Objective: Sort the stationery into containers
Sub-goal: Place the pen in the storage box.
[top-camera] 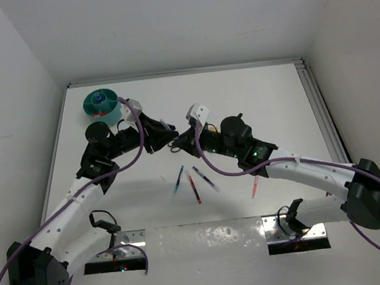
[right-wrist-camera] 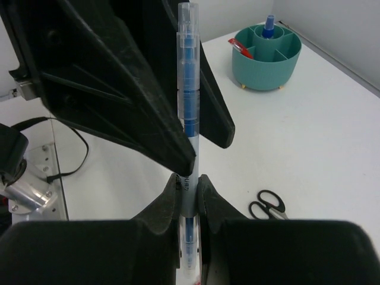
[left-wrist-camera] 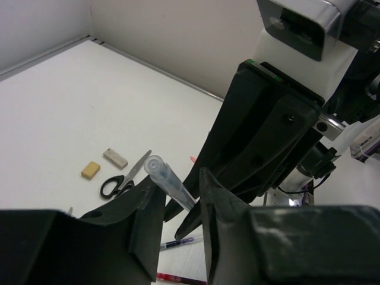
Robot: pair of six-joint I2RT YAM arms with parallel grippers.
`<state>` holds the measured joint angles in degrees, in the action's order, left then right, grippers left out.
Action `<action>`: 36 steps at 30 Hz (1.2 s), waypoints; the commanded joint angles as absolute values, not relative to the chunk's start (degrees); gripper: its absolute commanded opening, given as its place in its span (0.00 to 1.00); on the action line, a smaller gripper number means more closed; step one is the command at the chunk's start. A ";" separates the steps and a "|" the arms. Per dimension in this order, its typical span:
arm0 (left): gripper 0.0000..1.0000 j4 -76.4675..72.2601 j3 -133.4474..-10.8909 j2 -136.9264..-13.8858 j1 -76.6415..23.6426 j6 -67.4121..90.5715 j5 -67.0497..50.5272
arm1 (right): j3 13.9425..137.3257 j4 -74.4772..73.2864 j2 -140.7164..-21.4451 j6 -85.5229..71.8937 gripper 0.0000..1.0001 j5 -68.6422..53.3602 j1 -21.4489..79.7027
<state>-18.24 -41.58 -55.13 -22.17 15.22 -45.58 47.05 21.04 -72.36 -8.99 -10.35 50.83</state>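
From above, the left gripper (top-camera: 164, 133) and the right gripper (top-camera: 180, 139) are seen tip to tip over the middle of the table (top-camera: 254, 102). They are too dark and crowded for their jaws to be judged. The teal organiser (top-camera: 99, 103) is set in the far left corner. Loose pens (top-camera: 194, 187) are scattered on the near side, between the two arms.

In the left wrist view, a clear pen (left-wrist-camera: 165, 178) is seen tilted between the left fingers (left-wrist-camera: 148, 214). These are parted wider than the pen, and a gap is shown at one side, so it is not clamped by them. Beyond, a beige eraser (left-wrist-camera: 90, 170), a small white piece (left-wrist-camera: 115, 158) and black-handled scissors (left-wrist-camera: 122, 180) are laid near one another.

In the right wrist view, the clear pen, blue inside, is held upright, pinched tight between the right fingers (right-wrist-camera: 169, 202). Higher up it is flanked by the left gripper's fingers. The organiser is seen at the far right, with a red pen (right-wrist-camera: 240, 47) lodged in an outer compartment and a blue-capped item (right-wrist-camera: 269, 25) stood in the central cup.
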 commanded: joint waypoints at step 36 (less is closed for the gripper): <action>0.00 -10.17 -56.06 -65.02 -0.11 -8.36 -10.08 | 42.10 22.68 -69.61 -11.69 0.99 2.02 50.89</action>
